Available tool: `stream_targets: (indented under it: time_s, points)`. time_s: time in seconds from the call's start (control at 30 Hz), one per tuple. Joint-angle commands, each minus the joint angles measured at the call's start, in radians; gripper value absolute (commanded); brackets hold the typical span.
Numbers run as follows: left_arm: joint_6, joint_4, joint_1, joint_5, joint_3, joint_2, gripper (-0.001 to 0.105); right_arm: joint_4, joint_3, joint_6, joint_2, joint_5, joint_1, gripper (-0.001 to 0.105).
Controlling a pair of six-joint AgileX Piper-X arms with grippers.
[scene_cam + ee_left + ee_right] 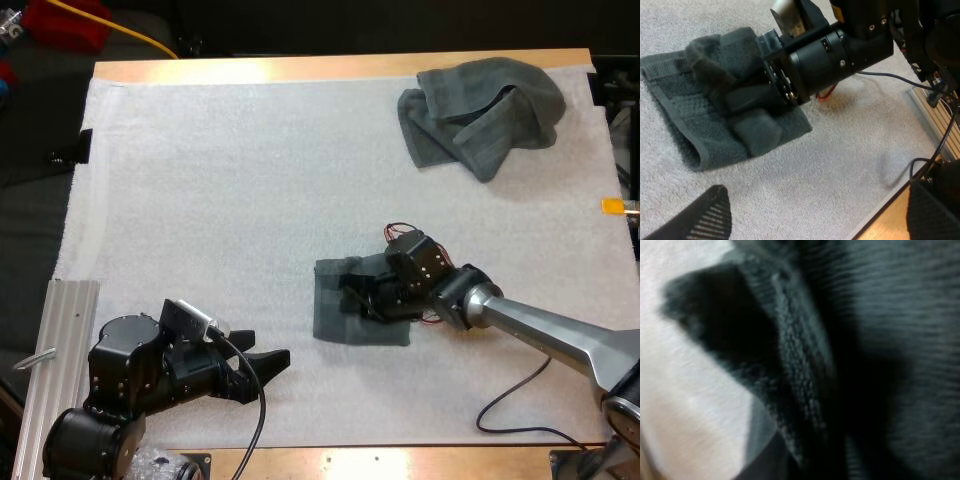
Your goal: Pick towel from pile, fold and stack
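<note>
Two ribbed grey-green towels: crumpled towel (480,115) at far-right corner of fuzzy white mat (230,190); folded rectangular towel (333,312) under my right gripper (358,297), whose grip I cannot tell; my left gripper (266,366) is spread wide.

I read the folded towel (340,312), toward the near edge of the white mat (250,200), as dark grey-green with fine ribbing. The crumpled towel (483,112) at the mat's far right corner has the same colour. My left gripper (268,368) is black, its pads (710,217) striped grey. The table (300,68) is pale wood.
</note>
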Motion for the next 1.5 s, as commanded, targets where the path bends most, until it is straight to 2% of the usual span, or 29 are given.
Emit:
stream_targets:
  time_s: [0.0,0.1,0.4,0.7,0.97,1.13,1.47]
  points:
    - [0.007,-0.003,-0.006,0.014,-0.007,-0.005,0.07,-0.054,-0.004,0.002,0.001,-0.053,0.002,0.041]
    - [0.007,-0.003,-0.006,0.014,-0.007,-0.005,0.07,-0.14,-0.007,0.009,0.001,-0.146,0.002,0.054]
    - [0.007,-0.003,-0.006,0.014,-0.007,-0.005,0.07,-0.106,-0.012,0.016,-0.01,-0.196,0.018,0.054]
    - [0.007,-0.003,-0.006,0.014,-0.007,-0.005,0.07,-0.076,-0.012,0.043,0.003,-0.15,0.069,0.054]
    - [0.007,-0.003,-0.006,0.014,-0.007,-0.005,0.07,-0.095,-0.012,0.043,-0.012,-0.132,0.07,0.054]
    - [0.007,-0.003,-0.006,0.014,-0.007,-0.005,0.07,-0.084,-0.012,0.008,-0.072,-0.121,0.07,0.054]
    - [0.007,-0.003,-0.006,0.014,-0.007,-0.005,0.07,0.101,-0.012,-0.116,-0.248,0.068,0.07,0.054]
